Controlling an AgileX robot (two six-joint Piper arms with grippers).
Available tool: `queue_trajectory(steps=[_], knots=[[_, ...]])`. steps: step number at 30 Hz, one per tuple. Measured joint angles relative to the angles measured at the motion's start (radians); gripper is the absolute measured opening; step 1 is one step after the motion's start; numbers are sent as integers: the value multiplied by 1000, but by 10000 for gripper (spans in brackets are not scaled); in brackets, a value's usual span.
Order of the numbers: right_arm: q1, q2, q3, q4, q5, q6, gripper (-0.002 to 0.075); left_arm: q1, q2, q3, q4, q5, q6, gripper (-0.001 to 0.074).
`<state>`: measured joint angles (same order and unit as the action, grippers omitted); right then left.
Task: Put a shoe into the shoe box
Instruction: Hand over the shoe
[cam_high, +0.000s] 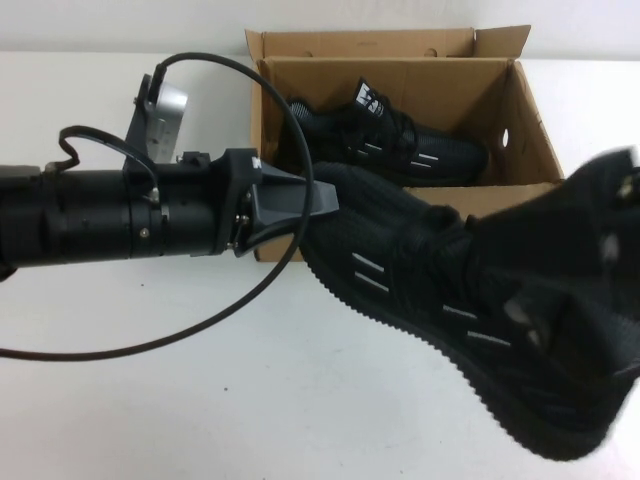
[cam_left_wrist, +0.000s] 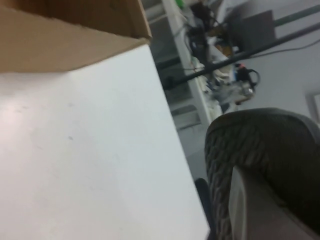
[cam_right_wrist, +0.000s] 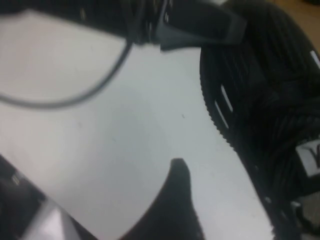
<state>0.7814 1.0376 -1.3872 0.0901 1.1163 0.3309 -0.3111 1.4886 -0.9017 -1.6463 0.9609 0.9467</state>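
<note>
Shoe (cam_high: 470, 330) airborne above desk (cam_high: 200, 400), toe clamped by left end effector (cam_high: 325, 198).
Shoe box (cam_high: 535, 120) stands just beyond left end effector, mate sneaker (cam_high: 400, 140) occupying its floor. Right end effector (cam_right_wrist: 180, 172) beside shoe's sole; it is wide open.

shoe (cam_high: 470, 330): black knit cloth, matt, with short silver-white dashes; the sole edge is ribbed rubber-like stuff, rough. Its toe is between the jaws of the left gripper.
left gripper (cam_high: 325, 200): dark grey plastic fingers, smooth and matt, closed on the toe; the arm behind them is black, faintly glossy, with a brushed silver metal block beside it.
right gripper (cam_right_wrist: 177, 200): one dark, smooth, matt finger shows, just beside the sole.
shoe box (cam_high: 500, 125): brown corrugated cardboard, matt, raw-edged flaps, beyond the left jaws.
second shoe (cam_high: 400, 145): same black knit, inside the box.
table (cam_high: 250, 400): white, smooth, slight sheen.
cable (cam_high: 200, 335): black, smooth, rubbery.
</note>
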Motion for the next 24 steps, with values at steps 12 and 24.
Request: queue_trajectory(steps=[12, 24], knots=[[0, -24, 225, -96, -160, 790, 591, -5, 1, -18, 9, -134, 53, 115], [0, -20, 452, -371, -570, 1285, 589, -5, 1, -64, 9, -61, 53, 115]])
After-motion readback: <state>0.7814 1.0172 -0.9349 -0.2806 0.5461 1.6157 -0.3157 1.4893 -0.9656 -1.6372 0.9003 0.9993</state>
